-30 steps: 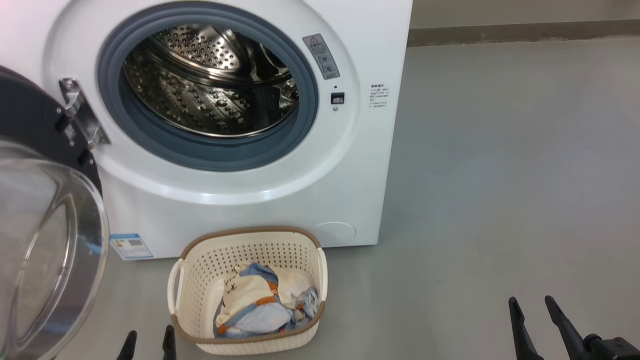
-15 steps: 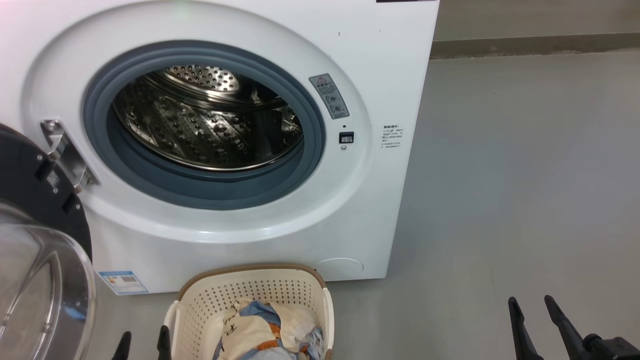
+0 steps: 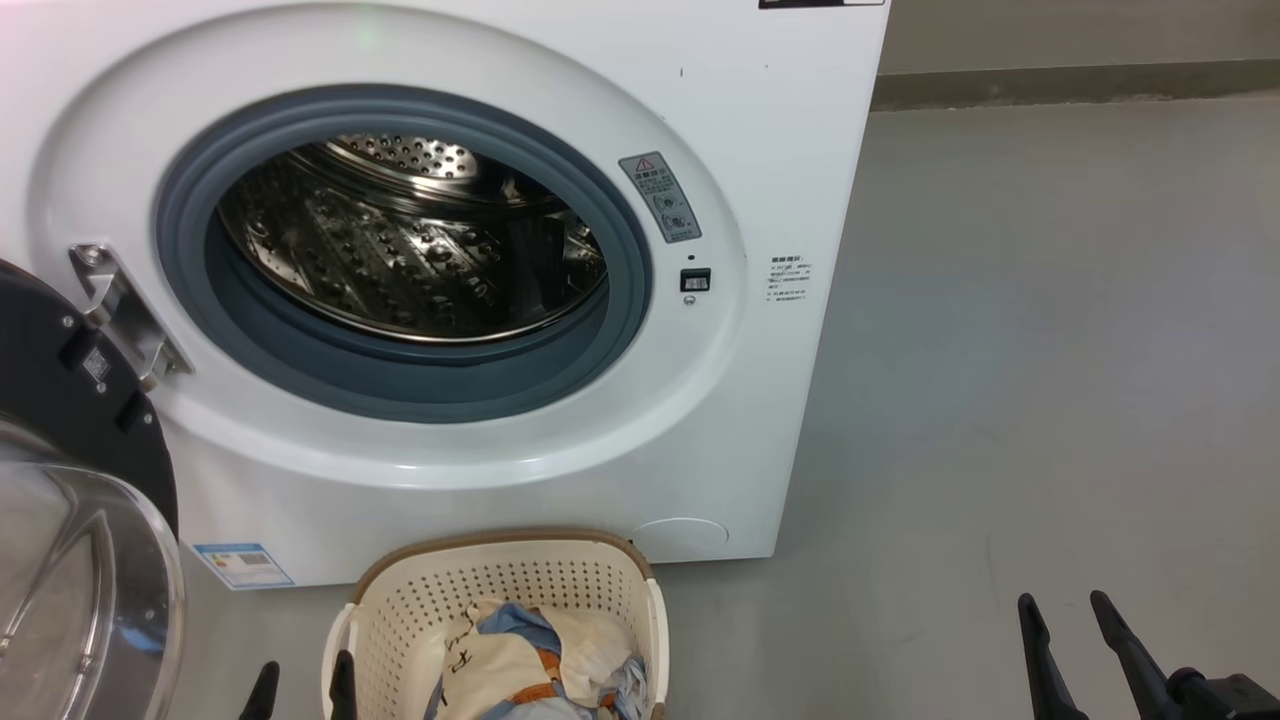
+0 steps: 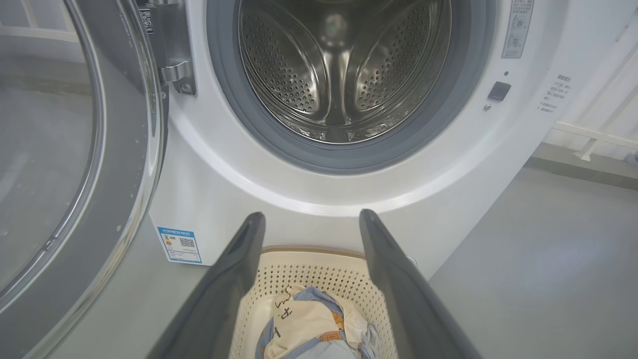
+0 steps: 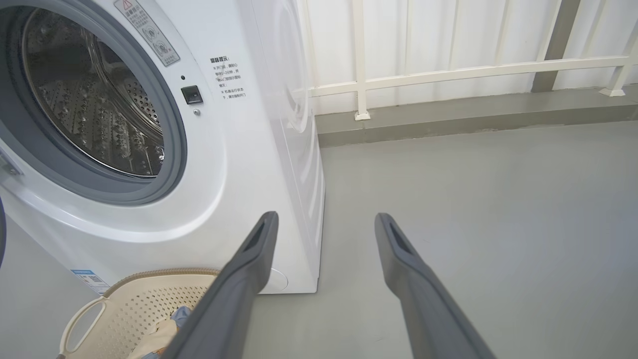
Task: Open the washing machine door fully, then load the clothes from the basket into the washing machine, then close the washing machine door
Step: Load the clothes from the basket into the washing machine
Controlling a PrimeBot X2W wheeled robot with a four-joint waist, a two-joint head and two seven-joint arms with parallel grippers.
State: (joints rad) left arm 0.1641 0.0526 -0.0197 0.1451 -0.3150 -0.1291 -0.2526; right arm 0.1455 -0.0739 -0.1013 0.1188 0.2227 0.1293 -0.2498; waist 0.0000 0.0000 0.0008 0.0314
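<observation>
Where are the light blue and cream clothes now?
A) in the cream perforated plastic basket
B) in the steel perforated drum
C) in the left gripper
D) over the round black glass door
A: the clothes lie bunched in the basket, while the drum is bare steel.

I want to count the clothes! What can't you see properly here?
- Clothes: bunched up, pieces hidden under each other; head view's bottom edge cuts them off.
- Basket: front cut off by that same edge.
- Washing machine door: left edge crops it.
- Printed notice: too small to read.
</observation>
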